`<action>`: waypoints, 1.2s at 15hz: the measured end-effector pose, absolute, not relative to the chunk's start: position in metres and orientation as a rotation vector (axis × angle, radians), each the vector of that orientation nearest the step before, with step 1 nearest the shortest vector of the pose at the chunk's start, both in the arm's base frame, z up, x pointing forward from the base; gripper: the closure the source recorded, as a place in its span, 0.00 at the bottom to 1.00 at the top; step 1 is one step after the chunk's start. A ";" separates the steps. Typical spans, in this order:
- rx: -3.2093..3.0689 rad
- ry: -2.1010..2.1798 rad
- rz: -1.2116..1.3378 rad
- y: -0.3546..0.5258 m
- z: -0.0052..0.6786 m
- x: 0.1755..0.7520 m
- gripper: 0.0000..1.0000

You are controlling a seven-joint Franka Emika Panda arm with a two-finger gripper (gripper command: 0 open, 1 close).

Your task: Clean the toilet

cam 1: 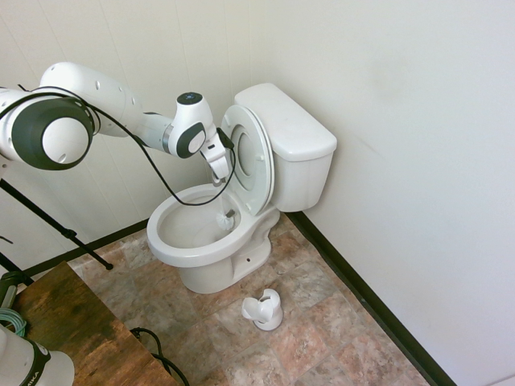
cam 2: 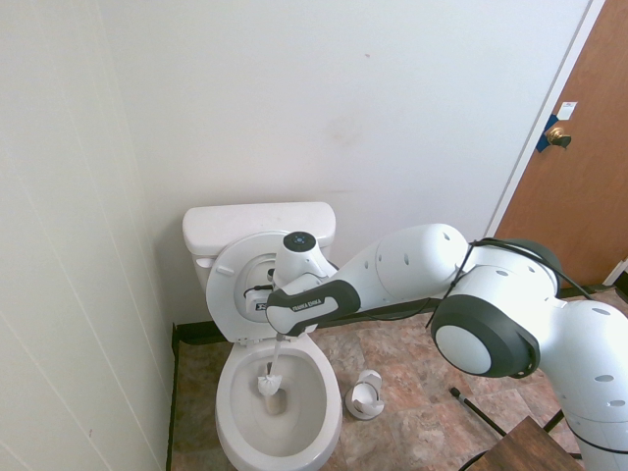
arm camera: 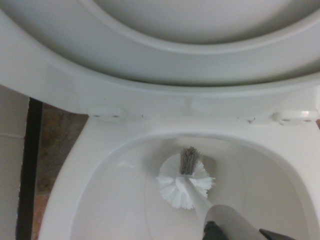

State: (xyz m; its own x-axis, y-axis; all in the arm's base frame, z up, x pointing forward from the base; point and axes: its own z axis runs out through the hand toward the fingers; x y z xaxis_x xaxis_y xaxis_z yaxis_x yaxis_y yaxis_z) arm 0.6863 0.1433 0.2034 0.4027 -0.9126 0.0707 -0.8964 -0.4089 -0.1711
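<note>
Wooden table (cam 1: 60, 318) corner sits nearest in the first exterior view, bottom left, w/ brown stone-pattern tile floor (cam 1: 322, 330) beyond it. On that floor, just in front of the toilet base and a bit to its right, lies a small white brush holder (cam 1: 264, 310) — apart from the bowl, not touching it.

Next back: the toilet (cam 1: 241, 205), white ceramic, standing in the room's corner w/ its tank against the wall. Seat and lid are raised, leaning back against the tank; bowl is open.

White arm reaches in from the picture's left, over the bowl rim. Its hand (cam 1: 217, 175) points steeply down above the bowl's back part, close to the raised seat, fingers clamped tight on the thin handle of a toilet brush (cam 1: 228, 215). Brush head hangs inside the bowl, low toward the back — in the wrist view its white bristles sit by the drain hollow, under the seat hinges. Can't tell if bristles actually touch the ceramic.

Farthest: plain white walls w/ dark baseboard; second exterior view shows a brown door (cam 2: 579, 167) off at right.
</note>
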 end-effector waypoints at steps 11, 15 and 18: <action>-2.501 1.671 -0.319 0.095 0.362 0.603 1.00; -2.419 1.747 -0.350 0.047 0.411 0.585 1.00; -2.368 1.830 -0.369 -0.007 0.418 0.585 1.00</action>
State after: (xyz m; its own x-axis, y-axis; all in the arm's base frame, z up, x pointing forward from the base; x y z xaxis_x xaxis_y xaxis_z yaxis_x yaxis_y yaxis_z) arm 0.5850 -0.0073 0.4182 0.2362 -0.9649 0.1150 -0.9340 -0.2581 -0.2471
